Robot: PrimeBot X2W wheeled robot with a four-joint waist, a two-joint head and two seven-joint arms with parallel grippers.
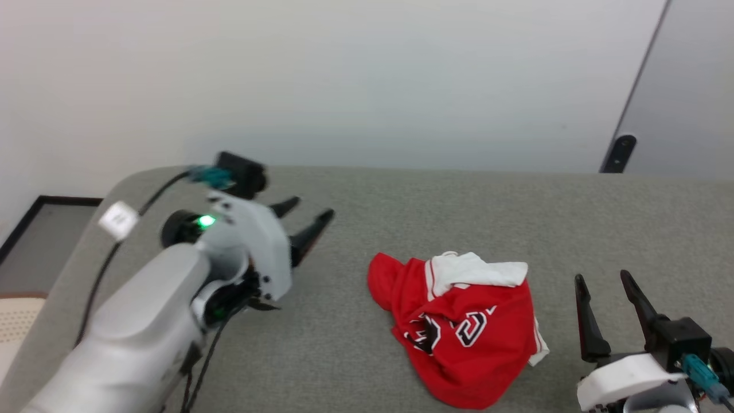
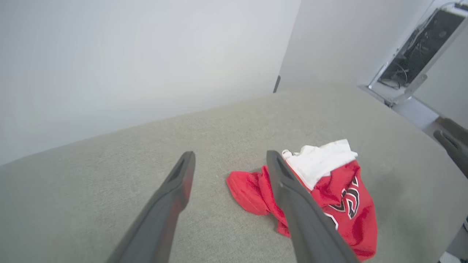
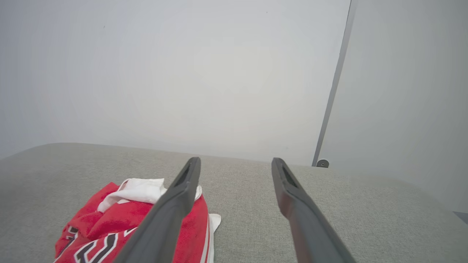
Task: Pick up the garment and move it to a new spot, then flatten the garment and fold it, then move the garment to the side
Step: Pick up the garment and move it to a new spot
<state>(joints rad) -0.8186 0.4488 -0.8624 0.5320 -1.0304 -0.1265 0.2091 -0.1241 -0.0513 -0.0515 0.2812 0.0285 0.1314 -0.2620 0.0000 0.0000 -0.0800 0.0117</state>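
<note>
So, head view: garment [image 1: 459, 327] sits crumpled on the worktop [image 1: 516, 212] between left tool [image 1: 312, 207] and right tool [image 1: 602, 277], both spread wide and empty. Left wrist view: left tool [image 2: 230, 153] open, clear of the garment [image 2: 351, 182], nothing flattened or folded. Right wrist view: right tool [image 3: 236, 159] open beside the garment [image 3: 109, 223]; whether the first move is done I can't tell, but flatten, fold and side-move look outstanding.

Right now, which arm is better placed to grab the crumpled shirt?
Probably the right: the right gripper, jaws open, sits close beside the shirt, while the left gripper stands farther off and points past it.
</note>
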